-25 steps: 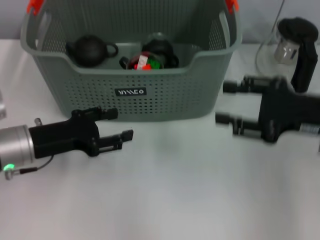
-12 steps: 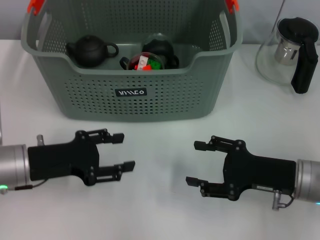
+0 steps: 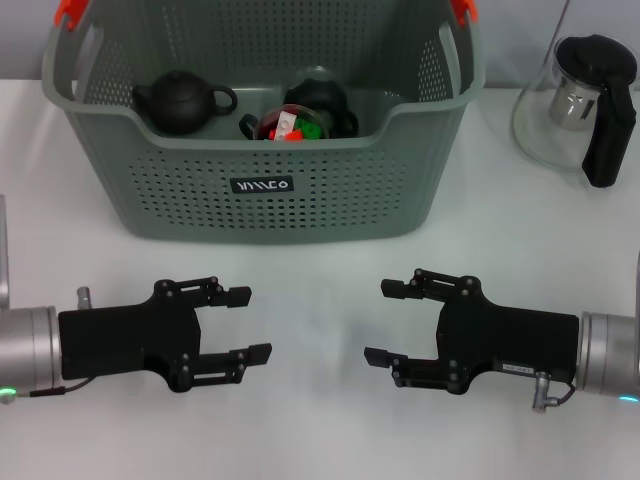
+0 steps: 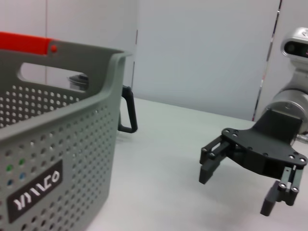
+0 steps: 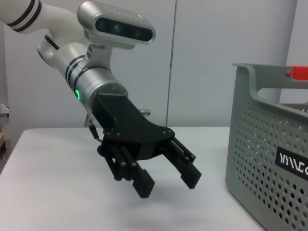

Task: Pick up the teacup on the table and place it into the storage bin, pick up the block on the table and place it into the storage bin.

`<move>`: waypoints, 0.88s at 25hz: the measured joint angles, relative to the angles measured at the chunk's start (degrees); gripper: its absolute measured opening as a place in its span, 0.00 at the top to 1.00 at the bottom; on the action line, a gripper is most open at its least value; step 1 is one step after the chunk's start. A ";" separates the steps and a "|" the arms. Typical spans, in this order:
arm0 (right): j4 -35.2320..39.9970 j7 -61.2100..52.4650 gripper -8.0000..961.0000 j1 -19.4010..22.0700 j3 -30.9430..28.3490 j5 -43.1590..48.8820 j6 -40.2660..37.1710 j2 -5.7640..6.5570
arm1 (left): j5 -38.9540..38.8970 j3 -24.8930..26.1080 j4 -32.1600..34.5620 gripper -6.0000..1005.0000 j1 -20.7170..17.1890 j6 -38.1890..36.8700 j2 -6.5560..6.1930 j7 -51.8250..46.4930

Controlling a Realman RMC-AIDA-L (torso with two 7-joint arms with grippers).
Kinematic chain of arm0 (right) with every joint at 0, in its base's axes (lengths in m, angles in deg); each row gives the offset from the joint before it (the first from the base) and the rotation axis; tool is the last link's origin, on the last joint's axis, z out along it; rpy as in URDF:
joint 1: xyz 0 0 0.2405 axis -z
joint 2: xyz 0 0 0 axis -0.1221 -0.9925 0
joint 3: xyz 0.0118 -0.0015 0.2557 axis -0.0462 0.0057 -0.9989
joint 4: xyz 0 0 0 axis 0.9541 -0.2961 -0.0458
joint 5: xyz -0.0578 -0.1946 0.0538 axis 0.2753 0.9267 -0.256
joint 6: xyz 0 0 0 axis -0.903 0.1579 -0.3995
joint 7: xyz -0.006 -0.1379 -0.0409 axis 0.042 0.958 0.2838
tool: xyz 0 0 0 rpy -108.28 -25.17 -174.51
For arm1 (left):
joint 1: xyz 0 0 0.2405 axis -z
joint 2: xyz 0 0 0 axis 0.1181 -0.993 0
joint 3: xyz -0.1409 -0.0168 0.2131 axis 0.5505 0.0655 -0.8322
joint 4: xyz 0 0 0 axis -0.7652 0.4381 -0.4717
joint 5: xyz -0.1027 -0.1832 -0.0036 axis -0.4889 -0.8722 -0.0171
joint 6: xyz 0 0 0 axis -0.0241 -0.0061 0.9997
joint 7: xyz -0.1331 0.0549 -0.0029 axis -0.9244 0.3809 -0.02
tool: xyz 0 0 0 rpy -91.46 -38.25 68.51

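The storage bin (image 3: 265, 190), a grey-green perforated basket, stands at the back of the white table. Inside it lie a dark teacup (image 3: 318, 100) and a red, green and white block (image 3: 290, 125). Both arms hover low over the table in front of the bin, facing each other. My left gripper (image 3: 248, 324) is open with nothing between its fingers. My right gripper (image 3: 380, 322) is open and empty too. The left wrist view shows the bin's wall (image 4: 57, 144) and the right gripper (image 4: 237, 190). The right wrist view shows the left gripper (image 5: 167, 182) beside the bin (image 5: 269, 159).
A dark teapot (image 3: 180, 100) also sits in the bin at its left. A glass pitcher with a black handle (image 3: 590, 100) stands at the back right. Bare white table (image 3: 315, 430) lies between and before the grippers.
My right arm has swung from beside the bin's right end down to the near table. The left gripper has drawn back slightly toward the front. Both stay open.
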 joint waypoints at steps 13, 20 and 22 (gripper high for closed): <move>-0.42 -0.17 0.17 -0.08 -0.19 -0.24 0.13 -0.07 | 1.09 -0.12 0.02 0.28 0.46 -1.64 0.13 0.04; -0.47 -0.17 0.17 -0.26 -0.39 -0.24 0.16 -0.07 | 1.10 -0.12 0.14 0.28 0.46 -1.72 0.13 0.03; -0.48 -0.17 0.17 -0.27 -0.37 -0.19 0.23 -0.07 | 1.09 -0.12 0.15 0.28 0.46 -1.49 0.13 0.04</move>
